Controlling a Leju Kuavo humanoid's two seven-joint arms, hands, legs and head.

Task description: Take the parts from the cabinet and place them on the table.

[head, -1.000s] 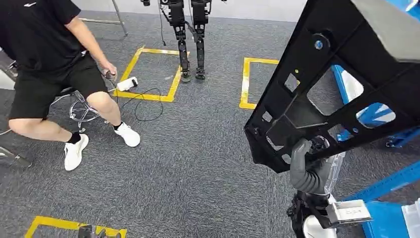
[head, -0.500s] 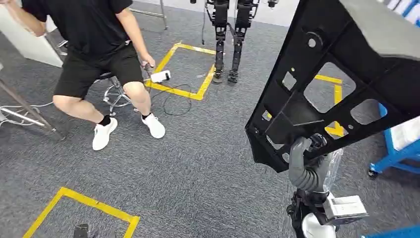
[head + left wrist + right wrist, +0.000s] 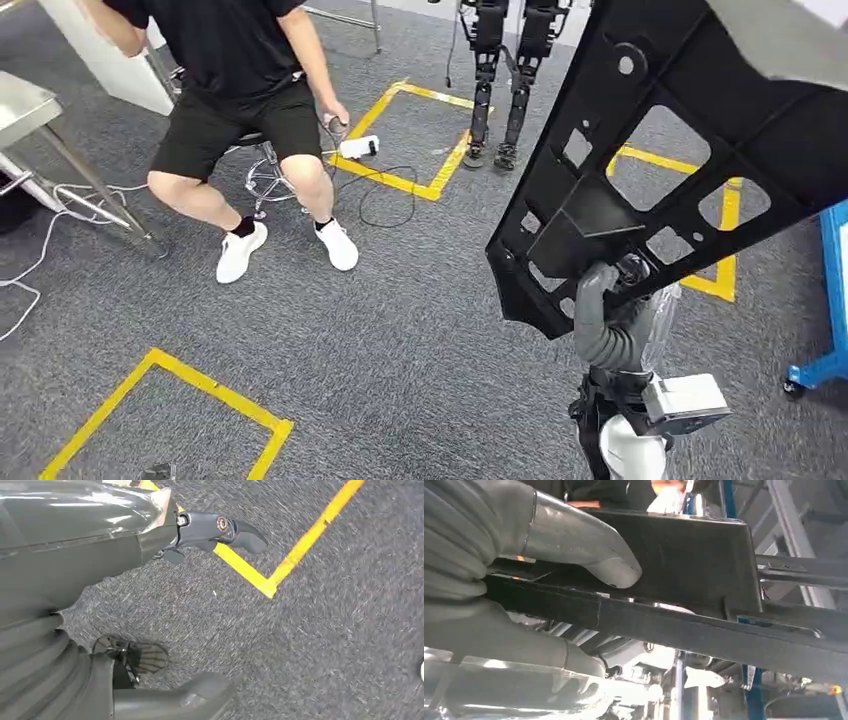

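Grey carpet marked with yellow tape squares (image 3: 190,385) lies underfoot. At lower right of the head frame the right robot hand (image 3: 608,318) is clamped on the lower edge of a large black panel part (image 3: 660,150), whose long axis rises toward the upper right. The left robot hand (image 3: 150,580) is seen empty, fingers apart. A steel table (image 3: 20,105) corner is seen at far upper left, beside a seated person (image 3: 240,90)

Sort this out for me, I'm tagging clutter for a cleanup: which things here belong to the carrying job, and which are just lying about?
Part of the job:
- black panel part
- right hand, gripping the part's lower edge
- left hand, hanging over the carpet, holding nothing

Just about:
- seated person
- white handheld device with its cable
- standing robot's legs
- yellow floor tape
- blue cart
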